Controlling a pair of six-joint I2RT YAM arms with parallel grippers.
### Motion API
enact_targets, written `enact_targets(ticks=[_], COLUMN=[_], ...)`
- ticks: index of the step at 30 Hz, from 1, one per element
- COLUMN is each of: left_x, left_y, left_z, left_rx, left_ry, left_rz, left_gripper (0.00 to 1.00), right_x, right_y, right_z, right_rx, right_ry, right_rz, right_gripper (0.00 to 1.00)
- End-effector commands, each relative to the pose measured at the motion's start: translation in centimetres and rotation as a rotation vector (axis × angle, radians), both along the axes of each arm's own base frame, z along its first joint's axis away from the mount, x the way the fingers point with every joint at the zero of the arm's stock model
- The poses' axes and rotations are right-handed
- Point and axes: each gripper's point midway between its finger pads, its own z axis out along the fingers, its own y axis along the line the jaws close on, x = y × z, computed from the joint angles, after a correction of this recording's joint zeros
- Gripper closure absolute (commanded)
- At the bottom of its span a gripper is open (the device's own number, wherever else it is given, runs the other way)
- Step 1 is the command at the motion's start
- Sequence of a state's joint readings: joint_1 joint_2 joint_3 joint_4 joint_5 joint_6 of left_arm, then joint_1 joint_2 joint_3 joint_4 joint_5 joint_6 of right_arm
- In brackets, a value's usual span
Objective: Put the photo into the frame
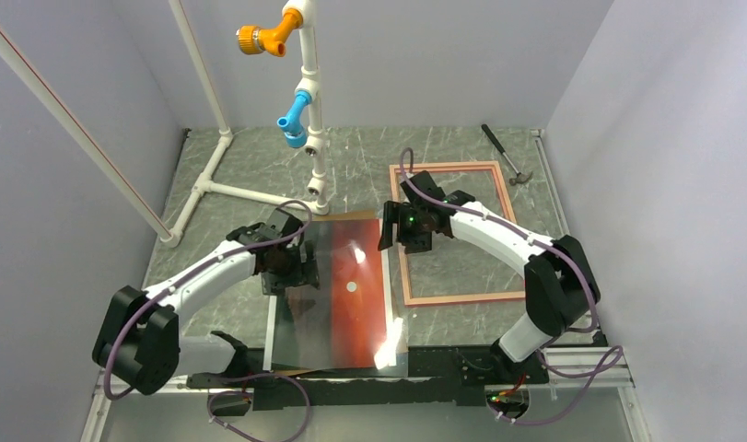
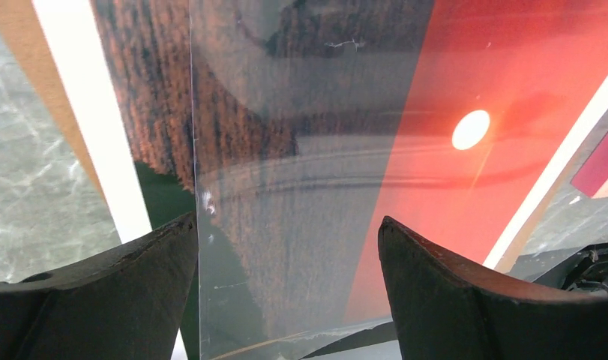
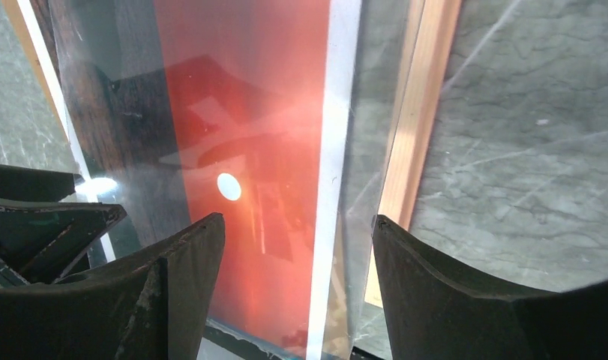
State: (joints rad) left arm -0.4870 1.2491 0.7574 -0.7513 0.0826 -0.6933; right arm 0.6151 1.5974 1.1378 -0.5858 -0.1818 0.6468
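Parted left gripper [image 2: 286, 221] hovers over photo [image 2: 510, 75]

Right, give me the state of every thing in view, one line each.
Large sunset print with white margins: lying flat, face up, outside the frame.
Thin rectangular pinkish frame: flat on the table, empty.
Clear glossy sheet: lying over the print.
Brown backing panel: under the print.
Left gripper: open, empty.
Right gripper: open, empty.
Black-handled hammer: lying untouched at the back.
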Motion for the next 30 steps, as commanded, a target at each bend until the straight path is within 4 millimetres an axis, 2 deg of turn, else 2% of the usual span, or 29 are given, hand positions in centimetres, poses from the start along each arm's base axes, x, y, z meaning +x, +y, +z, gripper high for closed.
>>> enact_targets(ticks=[1,4,6,9,11,14,16,20,22,30], left_x=[2.5,2.4,2.2,1.9,1.7,1.5,1.4,0.9,0.5,-1.2], left_y=[-4.1,-4.7,-4.5,-3.1,-2.4,-1.7,-1.4,-1.6,-1.7,-3.2], left_z=[2.3,1.8,1.5,0.9,0.8,0.7,0.7,0.2,-0.3,-2.4], left_rx=[-0.126,-0.1,-0.064,0.011,0.038,0.053,0.062,0.029,0.008,-0.126], left_ry=[-0.078,-0.058,-0.045,-0.036,-0.039,-0.052,-0.06,-0.063,-0.06,-0.038], left_rz=[-0.037,-0.065,-0.073,-0.04,-0.011,0.014,0.025,0.03,0.029,0.019], left_gripper=[0.1,0.09,0.08,0.03,0.01,0.01,0.01,0.0,0.01,0.04], right_x=[-0.1,0.2,0.4,0.5,0.5,0.5,0.5,-0.4,-1.2,-4.3], right_y=[-1.1,-3.1,-5.2,-8.3,-10.2,-11.8,-11.9,-10.5,-9.9,-7.1], right_z=[1.4,1.0,-0.1,-1.7,-2.8,-3.3,-3.0,-2.7,-2.6,-2.2], right_rx=[0.025,-0.002,-0.048,-0.159,-0.241,-0.288,-0.256,-0.093,-0.021,0.279], right_ry=[-0.021,-0.025,-0.016,-0.007,0.009,-0.003,-0.018,0.011,0.019,0.034], right_rz=[-0.012,-0.046,-0.081,-0.123,-0.141,-0.157,-0.164,-0.14,-0.132,-0.073], right_gripper=[0.26,0.26,0.25,0.21,0.13,0.08,0.07,0.06,0.01,0.0])
